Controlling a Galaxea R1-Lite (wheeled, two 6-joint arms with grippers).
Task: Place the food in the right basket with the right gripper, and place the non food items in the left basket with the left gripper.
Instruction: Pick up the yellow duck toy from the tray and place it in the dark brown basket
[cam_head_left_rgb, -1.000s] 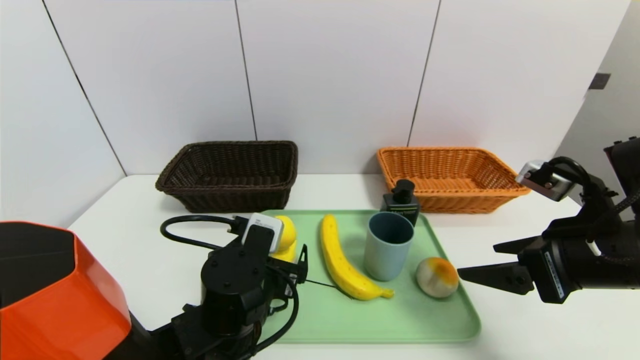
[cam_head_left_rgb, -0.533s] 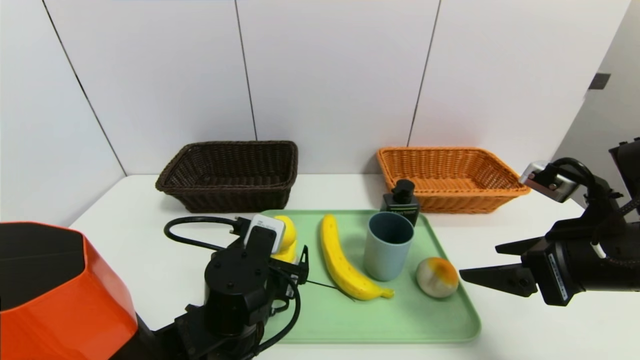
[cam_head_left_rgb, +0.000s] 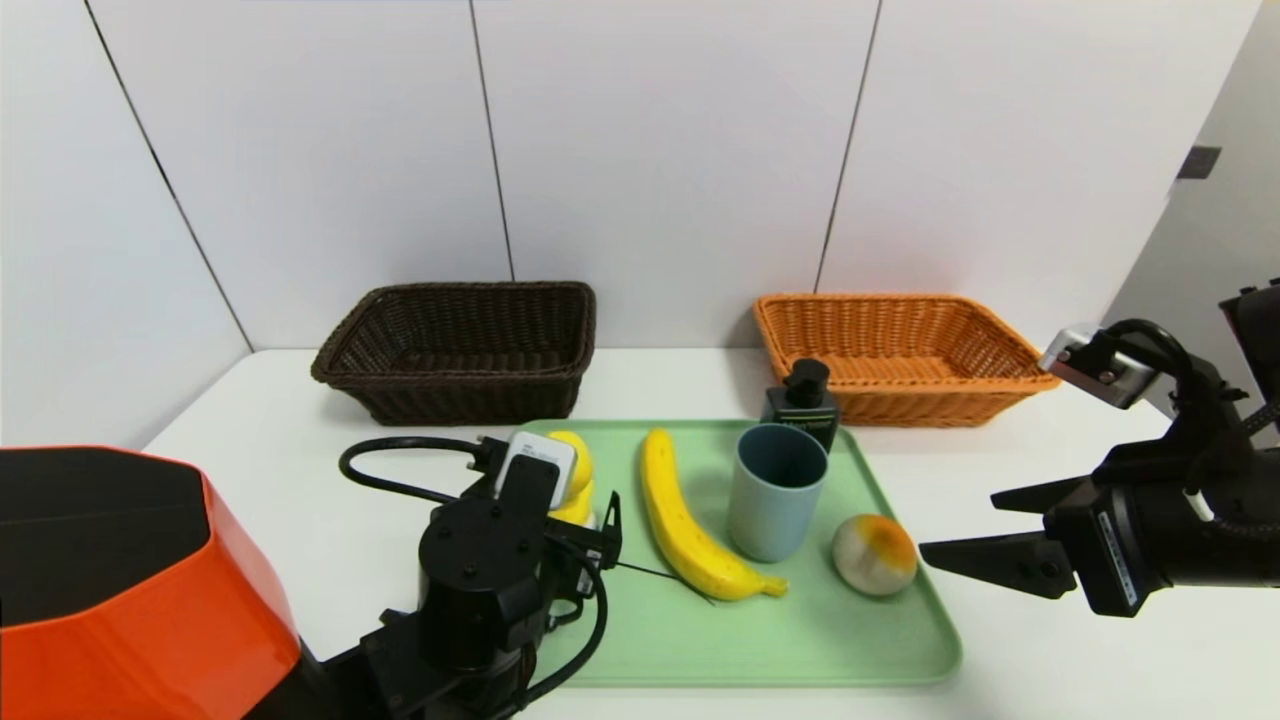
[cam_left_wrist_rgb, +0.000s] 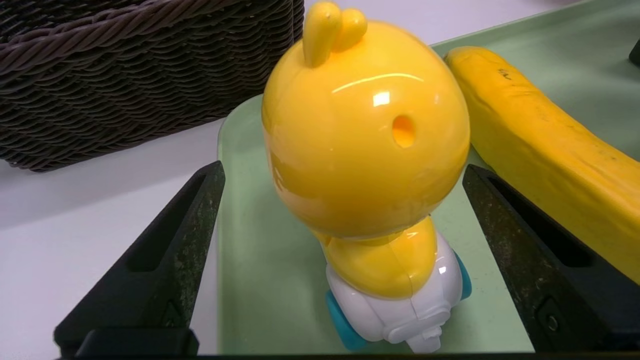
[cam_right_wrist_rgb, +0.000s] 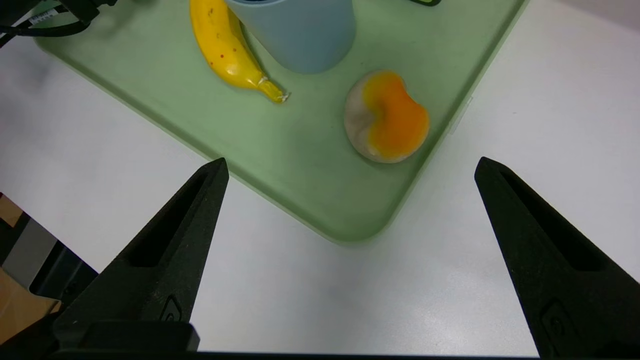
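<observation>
Duck toy between wide-open jaws, nothing grabbed yet

Left gripper (cam_left_wrist_rgb: 340, 220) has its jaws spread around the yellow duck toy (cam_left_wrist_rgb: 365, 150) at the green tray's (cam_head_left_rgb: 700, 640) left edge, banana (cam_head_left_rgb: 685, 525) just beside. Right gripper (cam_head_left_rgb: 975, 535) hangs jaws apart off the tray's right edge near the round fruit (cam_head_left_rgb: 874, 554). Cup (cam_head_left_rgb: 775, 490) and pump bottle (cam_head_left_rgb: 803, 400) stand behind; dark basket (cam_head_left_rgb: 455, 350) and orange basket (cam_head_left_rgb: 900, 355) sit at the desk's (cam_head_left_rgb: 280, 480) back edge.

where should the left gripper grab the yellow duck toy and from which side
Grip the yellow duck toy across its big round head, from behind at about head level, above where the open left gripper already straddles it. The head is its widest, smoothest part; closing at its widest point should limit slipping. The narrow white wheeled base looks harder to pinch.
</observation>
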